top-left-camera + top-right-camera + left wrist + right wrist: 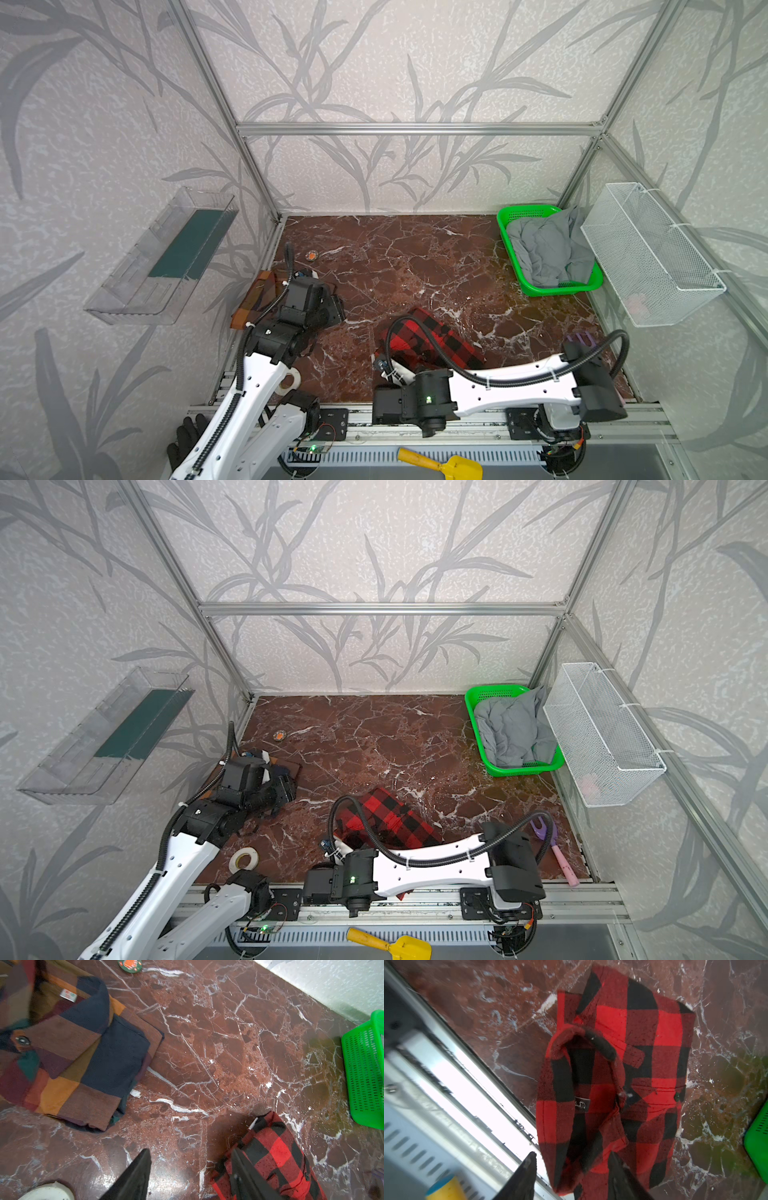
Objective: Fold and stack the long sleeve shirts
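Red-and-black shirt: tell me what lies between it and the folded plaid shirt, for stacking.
Nothing visible: only bare table separates the red-and-black shirt from the plaid shirt. The left gripper hangs above that gap, jaws open and empty. The tape roll lies aside, by the front edge.

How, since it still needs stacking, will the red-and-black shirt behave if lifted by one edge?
Probably floppy: the red-and-black shirt is soft cloth, its collar standing loose, so folds may fall open. Pushed, it may bunch rather than slide on the table.

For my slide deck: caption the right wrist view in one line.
Right gripper, jaws open, above the folded red-and-black check shirt on the marble table.
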